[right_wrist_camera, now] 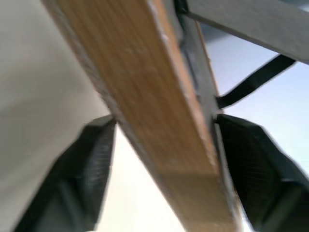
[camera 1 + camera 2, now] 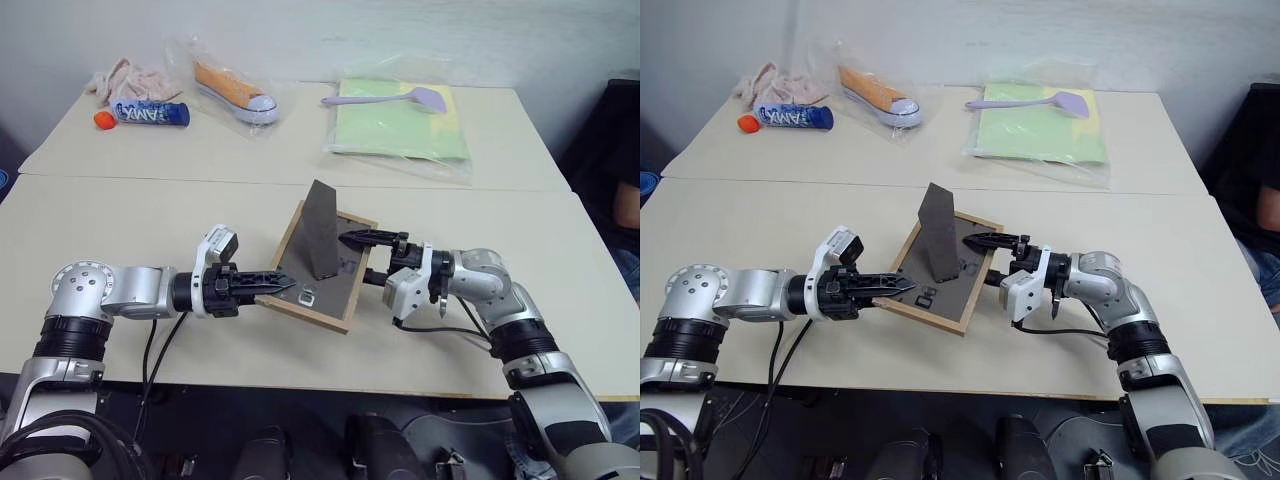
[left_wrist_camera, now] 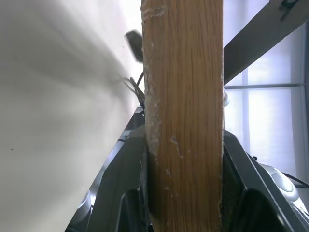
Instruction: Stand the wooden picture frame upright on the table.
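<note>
Matte cream table; grainy, rectangular wooden picture frame, dark stiff backing.

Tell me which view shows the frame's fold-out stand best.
The left eye view: the dark stand rises whole from the frame, its back up. The right eye view shows it much the same. The wrist views show the frame's wooden edge close up, with grey slivers that may be the stand.

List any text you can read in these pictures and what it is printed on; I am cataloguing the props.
"AMX": white letters on the blue tube with an orange cap, far left on the table; further characters there are too small to read.
Wooden picture frame: only small marks on its dark back, none readable.
Orange shoe, green packet, purple spoon: no lettering readable.
</note>
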### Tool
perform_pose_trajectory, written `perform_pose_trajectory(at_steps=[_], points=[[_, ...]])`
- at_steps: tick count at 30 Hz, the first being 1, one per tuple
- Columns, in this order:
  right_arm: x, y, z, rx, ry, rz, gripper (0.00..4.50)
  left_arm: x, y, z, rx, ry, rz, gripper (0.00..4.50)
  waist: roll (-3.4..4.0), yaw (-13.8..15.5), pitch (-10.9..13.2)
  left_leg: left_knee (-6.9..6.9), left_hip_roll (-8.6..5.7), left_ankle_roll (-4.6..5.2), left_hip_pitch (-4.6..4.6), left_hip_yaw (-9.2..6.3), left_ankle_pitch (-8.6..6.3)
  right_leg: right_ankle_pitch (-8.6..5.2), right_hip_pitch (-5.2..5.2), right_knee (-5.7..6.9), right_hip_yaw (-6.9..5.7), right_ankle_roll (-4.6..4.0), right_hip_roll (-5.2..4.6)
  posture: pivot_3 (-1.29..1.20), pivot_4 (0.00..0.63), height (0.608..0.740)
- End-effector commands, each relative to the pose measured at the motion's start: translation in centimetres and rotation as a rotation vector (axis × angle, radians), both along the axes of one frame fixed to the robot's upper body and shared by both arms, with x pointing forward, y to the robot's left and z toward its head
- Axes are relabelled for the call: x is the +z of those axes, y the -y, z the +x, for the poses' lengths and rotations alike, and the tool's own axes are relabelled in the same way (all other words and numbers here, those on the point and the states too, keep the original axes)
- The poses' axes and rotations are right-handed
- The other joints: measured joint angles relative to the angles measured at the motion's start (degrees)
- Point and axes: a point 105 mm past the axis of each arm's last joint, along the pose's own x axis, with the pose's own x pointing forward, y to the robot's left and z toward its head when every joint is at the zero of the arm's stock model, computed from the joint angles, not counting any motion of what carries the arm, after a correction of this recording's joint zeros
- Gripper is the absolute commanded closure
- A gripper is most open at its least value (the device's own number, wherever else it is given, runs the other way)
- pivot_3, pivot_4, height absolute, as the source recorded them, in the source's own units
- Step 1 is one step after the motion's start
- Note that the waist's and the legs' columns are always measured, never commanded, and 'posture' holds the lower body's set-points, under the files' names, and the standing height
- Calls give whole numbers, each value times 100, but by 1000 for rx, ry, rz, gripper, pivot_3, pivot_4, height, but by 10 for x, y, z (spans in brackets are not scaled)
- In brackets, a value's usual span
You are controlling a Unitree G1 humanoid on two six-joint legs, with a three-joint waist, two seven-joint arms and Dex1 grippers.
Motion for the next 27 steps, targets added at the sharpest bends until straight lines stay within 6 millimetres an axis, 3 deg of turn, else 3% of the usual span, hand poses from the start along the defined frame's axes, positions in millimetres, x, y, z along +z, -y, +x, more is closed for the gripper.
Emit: perform_pose_trajectory(at_steps=[1,5,8,10,14,17,19,23,25,27], points=[[4,7,4,-35,29,35,2692,18,2,-6,-24,72,-55,3225,0,0,0,0,0,0,0,0,0,0,0,1,1,0,0,0,150,740],[8,10,6,-50,47,71,2739,20,0,2,74,133,-18,3225,0,0,0,0,0,-1,0,0,1,0,0,-1,1,0,0,0,150,740],[12,9,5,-43,54,103,2794,32,-6,0,96,197,-40,2229,-1,-1,1,1,1,0,0,-1,1,0,1,-6,1,0,0,0,150,740],[18,7,2,-24,57,138,3185,46,-36,0,247,285,-7,1605,1,-50,2,-1,1,-1,0,2,1,0,0,-9,3,0,1,0,150,740],[20,6,0,-5,19,174,3221,61,-81,1,461,390,25,1569,8,-139,6,-10,7,-6,1,-2,4,-2,-3,-3,1,-4,4,0,150,740],[21,7,-1,9,-41,205,3222,64,-100,-2,549,638,157,1569,8,-131,6,-7,5,-6,7,-2,4,-4,5,-27,1,-7,2,0,150,740],[18,5,-1,22,-306,336,3222,53,-105,-3,532,857,309,1569,10,-89,7,-11,2,-6,6,-2,4,-4,8,-30,-2,-7,2,0,150,740],[14,1,-16,182,-941,551,3224,29,-89,-12,356,1143,428,712,19,27,12,-23,5,-5,4,-6,3,-4,9,-38,-4,-9,2,0,150,740],[11,1,-21,210,-1049,541,3224,20,-83,-13,308,1197,449,70,24,44,15,-21,4,4,2,-7,-1,-4,9,-42,-4,-9,-9,0,150,740],[3,2,-21,194,-1201,553,3224,17,-75,-17,260,1240,415,0,26,24,16,-21,3,9,2,-9,-4,-4,9,-43,-4,-9,-13,0,150,740]])
